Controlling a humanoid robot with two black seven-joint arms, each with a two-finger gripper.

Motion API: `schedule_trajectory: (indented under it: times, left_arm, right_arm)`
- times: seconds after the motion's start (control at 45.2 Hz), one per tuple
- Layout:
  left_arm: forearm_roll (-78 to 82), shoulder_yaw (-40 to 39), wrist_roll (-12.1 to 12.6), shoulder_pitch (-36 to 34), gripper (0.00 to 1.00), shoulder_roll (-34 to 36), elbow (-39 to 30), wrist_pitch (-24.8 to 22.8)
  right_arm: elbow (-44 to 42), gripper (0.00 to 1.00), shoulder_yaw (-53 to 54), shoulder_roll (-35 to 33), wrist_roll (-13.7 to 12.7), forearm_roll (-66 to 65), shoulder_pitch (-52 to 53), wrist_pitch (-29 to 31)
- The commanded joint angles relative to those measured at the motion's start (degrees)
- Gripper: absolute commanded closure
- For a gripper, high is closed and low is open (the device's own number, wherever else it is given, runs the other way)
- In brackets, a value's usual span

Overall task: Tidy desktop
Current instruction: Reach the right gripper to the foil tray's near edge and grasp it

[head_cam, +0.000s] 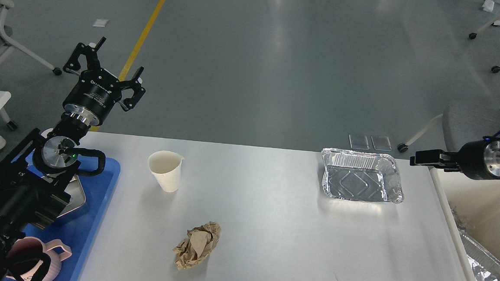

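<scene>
Nearest on the white table (pixel 270 228), which fills the lower frame, lies a crumpled brown paper ball (pixel 196 245), with a pink pitcher (pixel 36 260) on the blue tray (pixel 97 218) at the left edge and a cream bin (pixel 495 203) holding foil at the right. Farther back stand a white paper cup (pixel 165 170) and an empty foil pan (pixel 361 175). Beyond the table's far-left corner the left tool (pixel 109 64) is raised with fingers spread and empty; the right tool (pixel 422 158) is near the pan's right side, seen edge-on, so I cannot tell its state.
</scene>
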Motion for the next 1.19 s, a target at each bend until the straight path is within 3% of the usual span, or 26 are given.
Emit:
schedule_trajectory:
  times: [0.0,0.177,0.553,0.863,1.172]
  left_arm:
    - [0.0,0.0,0.0,0.1,0.03,0.6,0.0,-0.2]
    - [0.0,0.0,0.0,0.2,0.03,0.6,-0.1,-0.3]
    - [0.0,0.1,0.0,0.3,0.03,0.6,-0.2,-0.7]
    - [0.0,0.3,0.0,0.8,0.03,0.1,-0.4,-0.7]
    - [0.1,0.3,0.0,1.3,0.02,0.1,-0.4,-0.8]
  right_arm:
    - [-2.9,0.00,-5.7,3.2,1.3,-0.2,3.4,0.1]
    - [-8.9,0.00,-14.8,9.4,2.5,-0.2,7.5,-0.2]
    - [-23.2,0.00,-20.0,19.4,3.7,0.3,8.3,-1.9]
    - [-33.7,0.00,-20.4,26.5,3.5,1.0,5.2,-4.5]
    - [-36.5,0.00,-20.4,28.0,1.6,3.2,-0.1,-10.4]
